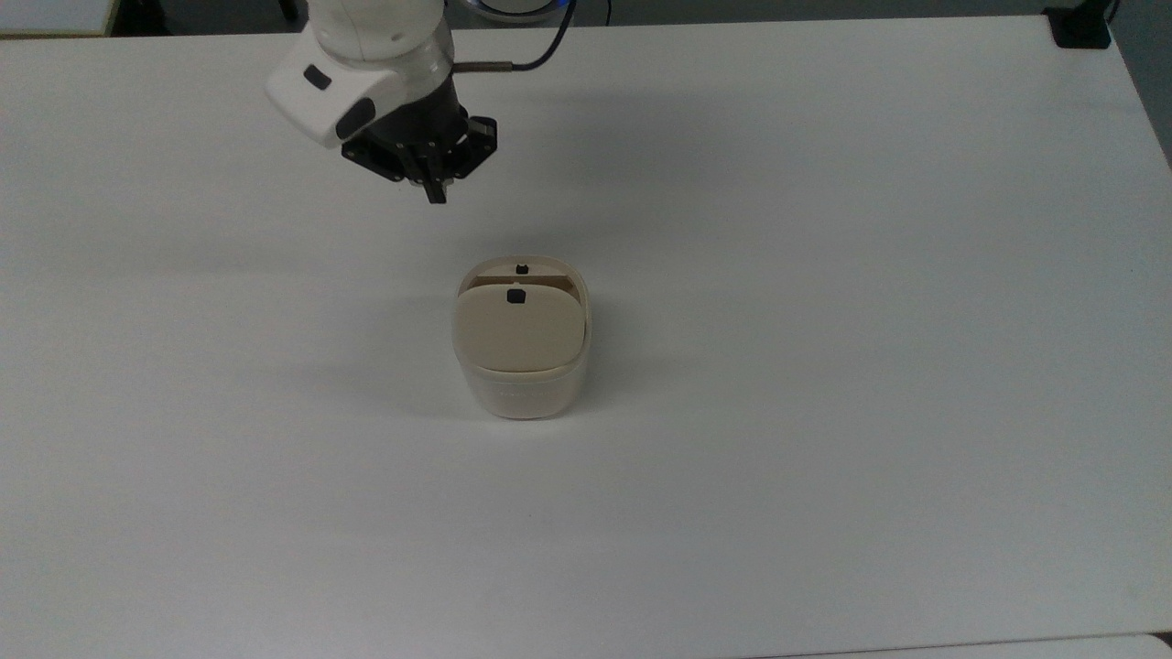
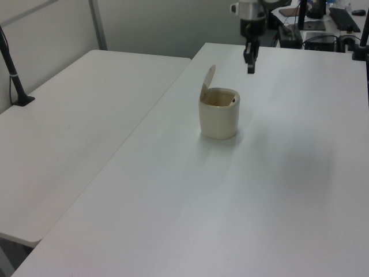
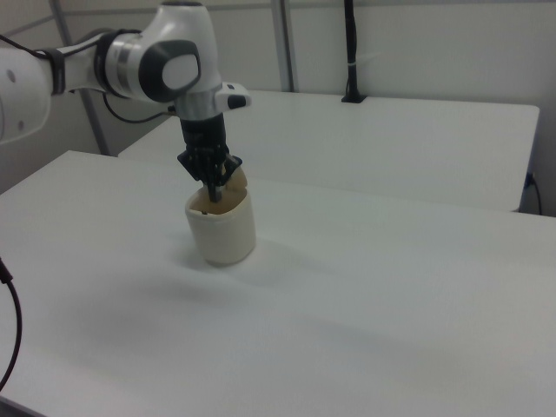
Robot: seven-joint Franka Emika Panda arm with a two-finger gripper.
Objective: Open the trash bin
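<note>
So the bin (image 1: pixel 524 366) sits about mid-table (image 1: pixel 824 366), and its lid (image 2: pixel 207 82) is popped up, standing nearly upright on the side that's the left view's left. In the top view you can see the lid's (image 1: pixel 520 328) beige face with the little black square (image 1: pixel 515 296) near its far edge, plus a second small black bit (image 1: pixel 520 268) on the rim (image 1: pixel 553 267) behind it, and a sliver of the brownish inside showing between them. The gripper (image 1: pixel 434 192) is up in the air, well apart from the bin, off toward the top view's upper left, pointing down. Its fingers look pressed together with nothing between them. In the left view it (image 2: pixel 250 66) hangs above the table behind the bin and a bit to the left view's right. In the right view the gripper (image 3: pixel 212 189) overlaps the bin's (image 3: pixel 223 228) open mouth. A second white table (image 2: pixel 75 115) stands alongside.
</note>
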